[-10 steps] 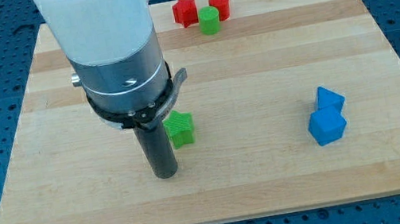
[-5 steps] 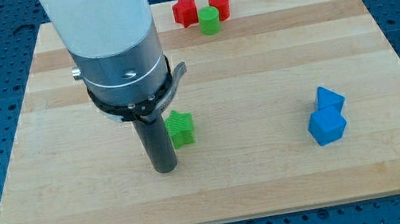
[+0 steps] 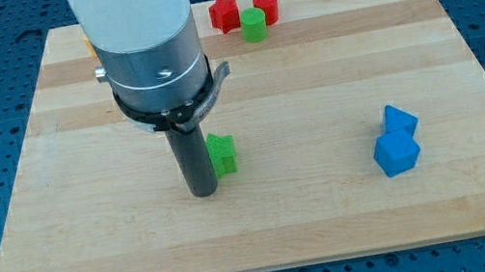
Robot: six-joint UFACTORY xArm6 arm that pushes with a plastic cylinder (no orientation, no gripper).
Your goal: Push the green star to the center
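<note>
The green star (image 3: 222, 154) lies on the wooden board (image 3: 314, 95), left of the board's middle. My tip (image 3: 204, 192) rests on the board just to the view's left of the star and a little below it, touching or nearly touching its left side. The rod and the arm's body hide the star's left part.
A red star-like block (image 3: 223, 14), a green cylinder (image 3: 252, 25) and a red cylinder (image 3: 266, 5) cluster at the view's top. Two blue blocks (image 3: 396, 153) (image 3: 399, 118) sit together at the view's right. A small orange bit (image 3: 88, 47) shows behind the arm.
My tip has moved a little to the view's right and up, closing against the green star's left side. The star has barely shifted; more of it is hidden behind the rod.
</note>
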